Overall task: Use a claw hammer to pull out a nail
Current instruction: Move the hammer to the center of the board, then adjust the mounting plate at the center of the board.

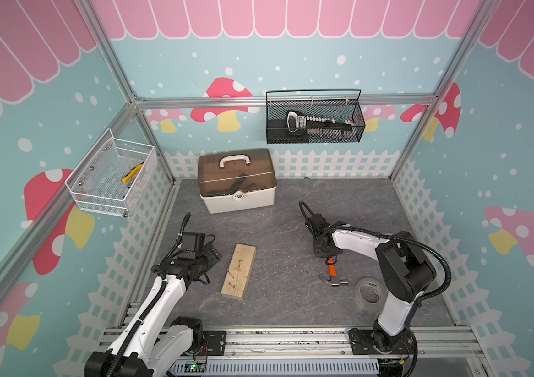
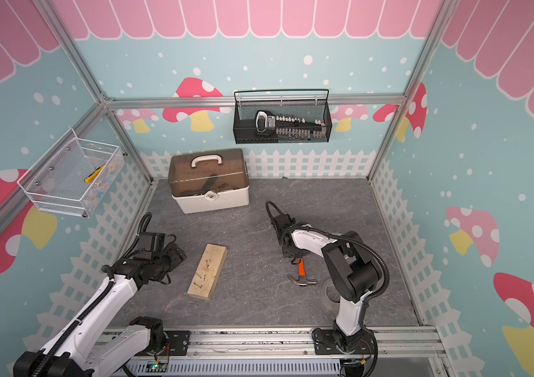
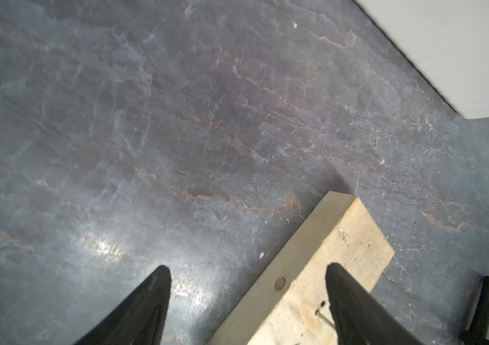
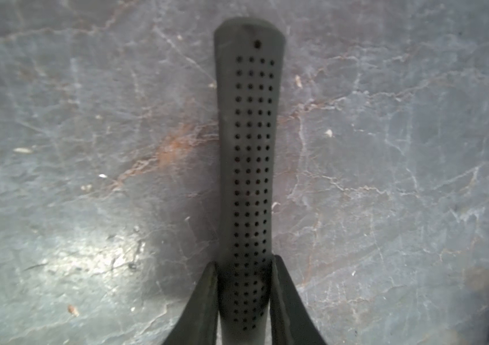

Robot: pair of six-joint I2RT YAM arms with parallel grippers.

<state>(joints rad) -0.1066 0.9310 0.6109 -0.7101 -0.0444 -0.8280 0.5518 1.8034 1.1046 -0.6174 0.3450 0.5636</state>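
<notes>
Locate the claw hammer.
In both top views, the claw hammer is at the right side of the table, head beside the tape roll, handle gripped by the right gripper.

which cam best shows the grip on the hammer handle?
Right wrist: the handle of the claw hammer fills the frame, right gripper jaws pressed on both sides. Both top views show only its orange section and steel head; the arm hides the grip. Left wrist doesn't clearly show it.
</notes>
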